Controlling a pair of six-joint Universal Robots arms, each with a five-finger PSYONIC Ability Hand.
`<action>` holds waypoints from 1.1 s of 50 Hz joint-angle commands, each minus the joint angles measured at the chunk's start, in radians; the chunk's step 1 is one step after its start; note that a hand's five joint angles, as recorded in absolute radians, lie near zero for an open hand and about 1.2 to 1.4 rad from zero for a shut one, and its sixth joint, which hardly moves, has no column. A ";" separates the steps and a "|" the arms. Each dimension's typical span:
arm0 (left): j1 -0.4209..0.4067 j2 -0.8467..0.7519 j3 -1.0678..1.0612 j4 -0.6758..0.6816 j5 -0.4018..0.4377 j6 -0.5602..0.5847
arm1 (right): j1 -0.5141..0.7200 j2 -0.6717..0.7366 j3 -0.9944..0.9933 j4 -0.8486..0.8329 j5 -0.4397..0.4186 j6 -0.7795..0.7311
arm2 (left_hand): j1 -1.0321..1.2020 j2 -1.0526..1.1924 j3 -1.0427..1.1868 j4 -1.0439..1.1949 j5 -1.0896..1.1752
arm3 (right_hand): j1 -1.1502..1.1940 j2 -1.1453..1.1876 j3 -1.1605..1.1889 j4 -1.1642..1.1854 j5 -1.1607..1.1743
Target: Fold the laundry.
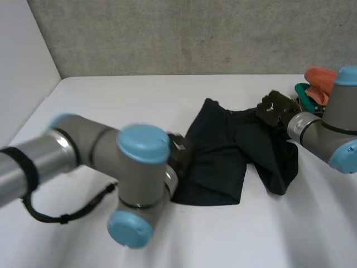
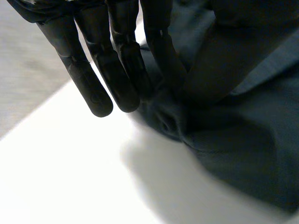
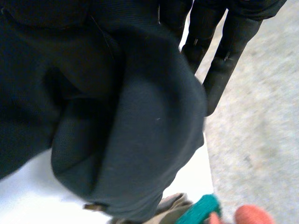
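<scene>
A dark navy garment (image 1: 223, 162) lies crumpled in the middle of the white table (image 1: 128, 100). My left hand (image 1: 181, 153) is at its left edge. In the left wrist view a bunched fold of the cloth (image 2: 168, 116) is pinched between a finger (image 2: 161, 51) and the thumb, while the other fingers reach straight out over the bare table. My right hand (image 1: 276, 109) is at the garment's far right edge and holds it raised off the table. There the cloth (image 3: 140, 140) hangs bunched from the palm, beside its straight fingers (image 3: 229, 51).
A pile of other laundry, orange (image 1: 319, 75) and green (image 1: 305, 92), lies at the table's far right behind my right arm; its green piece (image 3: 201, 212) shows under the held cloth. A grey wall closes the back, a white panel (image 1: 22, 67) the left side.
</scene>
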 commanded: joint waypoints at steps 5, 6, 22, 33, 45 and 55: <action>0.249 0.161 0.046 0.215 0.048 0.053 | 0.152 -0.328 0.203 0.007 0.162 0.502 | 0.243 0.222 0.217 0.200 0.262 | 0.337 0.236 0.218 0.214 0.257; 0.262 0.155 0.058 0.211 0.066 0.053 | 0.172 -0.333 0.210 0.017 0.184 0.544 | 0.243 0.222 0.217 0.200 0.262 | 0.337 0.236 0.218 0.214 0.257; 0.374 -0.016 0.230 0.108 0.122 0.023 | 0.467 -0.207 0.250 -0.056 0.281 0.989 | -0.677 -0.697 -0.702 -0.720 -0.658 | -0.884 -0.986 -1.003 -1.008 -0.964; 0.345 0.409 -0.159 0.059 0.089 -0.006 | 0.317 -0.487 0.341 0.011 0.281 0.756 | -0.905 -0.925 -0.930 -0.948 -0.886 | -0.884 -0.986 -1.003 -1.008 -0.964; 0.222 0.667 -0.641 -0.067 0.188 -0.158 | 0.174 -0.624 0.521 0.162 0.238 0.520 | -0.731 -0.752 -0.757 -0.774 -0.713 | -0.884 -0.986 -1.003 -1.008 -0.964; 0.177 0.497 -0.654 -0.036 0.162 -0.395 | 0.172 -0.537 0.634 0.001 0.187 0.630 | -0.813 -0.834 -0.839 -0.857 -0.795 | -0.823 -0.925 -0.942 -0.947 -0.903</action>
